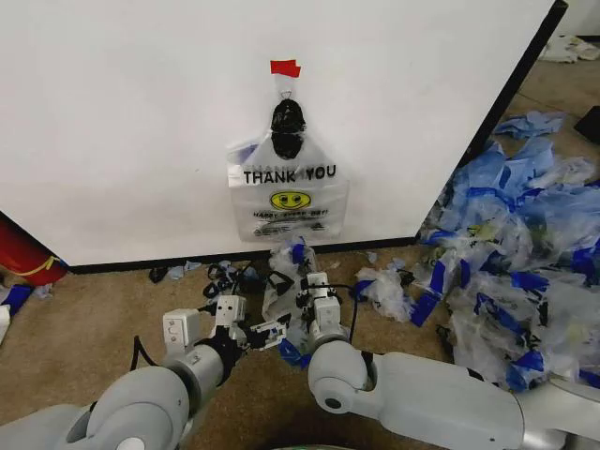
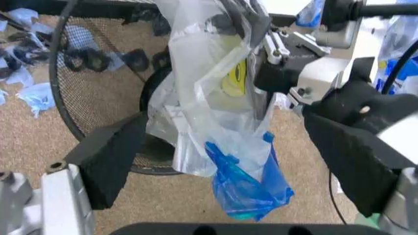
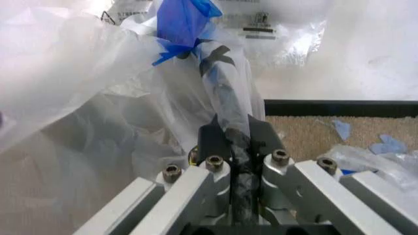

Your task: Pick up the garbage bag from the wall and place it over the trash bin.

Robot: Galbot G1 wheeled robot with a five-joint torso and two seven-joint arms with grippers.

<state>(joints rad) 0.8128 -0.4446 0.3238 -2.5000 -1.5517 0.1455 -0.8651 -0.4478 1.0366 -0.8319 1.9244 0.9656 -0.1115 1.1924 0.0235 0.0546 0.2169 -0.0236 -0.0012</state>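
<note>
Bag [image 2: 196,112] hanging in the air, low over the floor [image 1: 94,309], right in front of the open mouth of the bin [image 2: 85,98]. Pinched near its top, likely so the rest can drop down and open. Blue handle loose at its lower end.

Right gripper [image 3: 233,142] squeezed tight on a twisted strip of the bag, fingers [image 3: 212,134] closed with only plastic between them. Good hold for carrying thin, slippery stuff.

Left gripper [image 2: 228,161] just beside it, fingers [image 2: 111,152] spread wide, one on each side of the bag and holding nothing. Seems ready to grab the other side and stretch the bag over the rim.

Another bag like it [image 1: 289,187] up on the hook [image 1: 287,117] on the wall [image 1: 112,112], just past the grippers. Big pile of bags [image 1: 525,244] on the floor off to the right.
</note>
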